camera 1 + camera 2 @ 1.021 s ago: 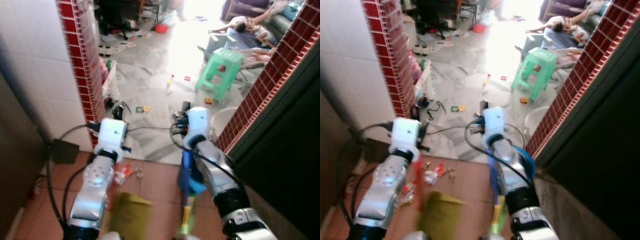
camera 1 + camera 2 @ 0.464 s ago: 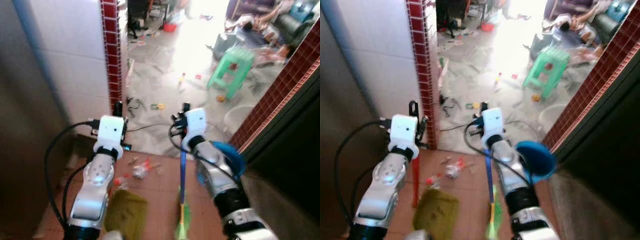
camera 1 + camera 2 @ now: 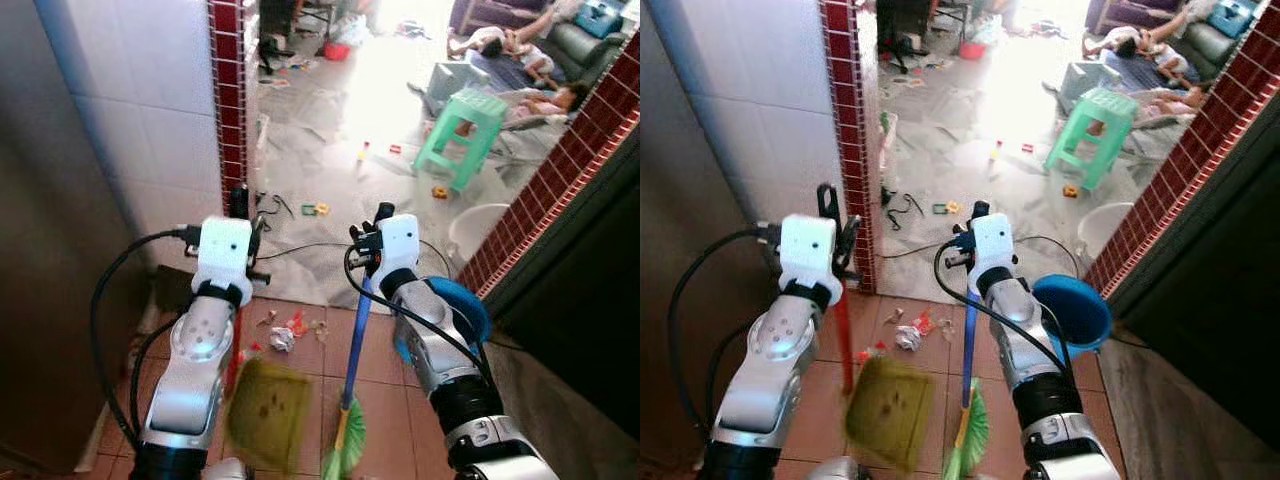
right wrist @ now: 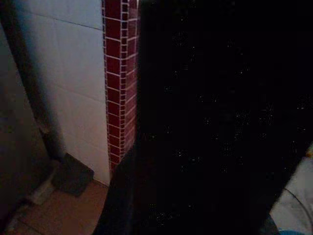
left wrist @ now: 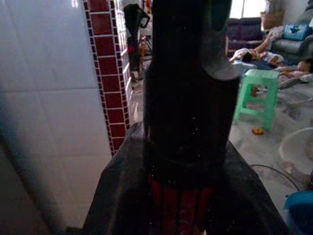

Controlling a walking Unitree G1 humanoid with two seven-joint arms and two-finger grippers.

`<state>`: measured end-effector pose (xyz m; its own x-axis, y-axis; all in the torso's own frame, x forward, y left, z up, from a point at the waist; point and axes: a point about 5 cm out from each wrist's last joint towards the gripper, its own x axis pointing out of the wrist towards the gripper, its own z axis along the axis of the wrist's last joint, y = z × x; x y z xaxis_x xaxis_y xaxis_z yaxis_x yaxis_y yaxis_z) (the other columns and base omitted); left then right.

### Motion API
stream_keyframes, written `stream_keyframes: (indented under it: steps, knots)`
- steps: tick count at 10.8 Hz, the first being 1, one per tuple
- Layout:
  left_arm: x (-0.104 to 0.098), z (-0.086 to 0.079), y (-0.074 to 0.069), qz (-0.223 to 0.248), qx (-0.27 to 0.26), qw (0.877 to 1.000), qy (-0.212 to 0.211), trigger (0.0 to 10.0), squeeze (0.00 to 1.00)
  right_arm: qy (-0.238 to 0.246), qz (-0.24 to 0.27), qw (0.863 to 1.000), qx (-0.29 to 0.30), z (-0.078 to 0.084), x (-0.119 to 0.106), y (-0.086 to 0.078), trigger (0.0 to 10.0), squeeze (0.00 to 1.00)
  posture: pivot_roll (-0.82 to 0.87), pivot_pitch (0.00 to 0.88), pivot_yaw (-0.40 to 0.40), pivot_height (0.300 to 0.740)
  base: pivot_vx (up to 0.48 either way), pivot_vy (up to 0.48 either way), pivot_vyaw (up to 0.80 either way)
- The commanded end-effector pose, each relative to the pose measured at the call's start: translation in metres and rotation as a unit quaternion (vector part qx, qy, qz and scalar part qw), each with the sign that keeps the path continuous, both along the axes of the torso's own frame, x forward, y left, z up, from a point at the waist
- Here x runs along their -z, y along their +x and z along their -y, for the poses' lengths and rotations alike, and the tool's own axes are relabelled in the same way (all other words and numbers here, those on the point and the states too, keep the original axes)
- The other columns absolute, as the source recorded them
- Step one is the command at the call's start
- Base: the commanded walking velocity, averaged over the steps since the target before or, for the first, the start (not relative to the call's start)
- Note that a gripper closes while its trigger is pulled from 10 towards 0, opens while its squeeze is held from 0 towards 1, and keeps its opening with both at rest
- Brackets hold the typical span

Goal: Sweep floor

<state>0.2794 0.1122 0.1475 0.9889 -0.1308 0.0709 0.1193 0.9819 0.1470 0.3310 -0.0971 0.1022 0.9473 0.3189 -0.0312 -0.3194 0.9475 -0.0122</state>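
My right gripper is shut on the blue handle of a broom, whose green bristles reach the terracotta tiles. With its fingers clamped on a red handle, my left gripper holds a yellow-green dustpan hanging just above the floor, left of the bristles. A small heap of litter, paper scraps and red bits, lies on the tiles just beyond the dustpan and broom head. In the left wrist view the red handle shows between the black fingers.
A red-tiled pillar and white wall stand to the left, a dark brick-edged wall to the right. A blue basin sits by my right arm. Beyond lie a cable, scattered toys, a white bucket, a green stool and people on the floor.
The camera has swung and steadied, so the whole scene shifted. Both grippers keep their hold. The dustpan now hangs higher in view, closer to the litter.
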Motion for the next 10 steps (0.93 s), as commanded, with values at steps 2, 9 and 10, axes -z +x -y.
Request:
stream_keyframes:
  steps: [2, 9, 10]
  knots:
    - [-0.052, 0.017, 0.006, 0.081, 0.017, 0.996, -0.012, 10.0, 0.0, -0.006, 0.028, 1.0, 0.007, 0.005, -0.012, 0.006, 10.0, 0.0, 0.04, 0.0, -0.093, 0.74, 0.0, 0.0, 0.0]
    - [-0.043, 0.001, 0.001, 0.066, -0.046, 0.997, 0.005, 10.0, 0.0, -0.022, 0.035, 0.999, 0.023, 0.017, -0.014, 0.005, 10.0, 0.0, 0.02, 0.015, -0.12, 0.74, 0.0, 0.0, 0.1]
    - [-0.046, -0.001, 0.0, 0.068, -0.051, 0.996, 0.0, 10.0, 0.0, -0.018, 0.034, 0.999, 0.029, 0.017, -0.014, 0.005, 10.0, 0.0, 0.02, 0.017, -0.095, 0.74, 0.0, 0.0, 0.79]
